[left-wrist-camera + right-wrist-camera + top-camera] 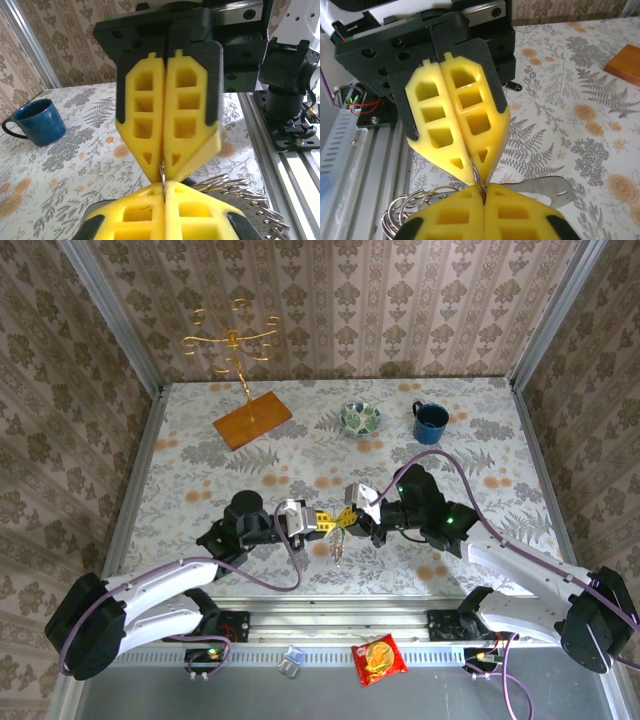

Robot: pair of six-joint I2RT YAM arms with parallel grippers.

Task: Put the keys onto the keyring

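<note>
Both grippers meet tip to tip above the table's near middle. A thin metal keyring (162, 173) bridges the two pairs of yellow fingers. My left gripper (165, 188) is shut on its near edge, and my right gripper (483, 193) is shut on the opposite edge of the keyring (477, 177). In the top view the left gripper (324, 521) and right gripper (353, 517) touch noses, with keys (340, 546) dangling below them. Several keys (242, 188) fan out beside the left fingers. One flat key (551, 187) and extra rings (400, 212) show by the right fingers.
A blue mug (431, 421) and a patterned bowl (360, 418) stand at the back. A wooden base (252, 418) with a gold wire stand (233, 340) sits back left. A snack packet (379, 658) and a small clip (291, 660) lie below the table's rail.
</note>
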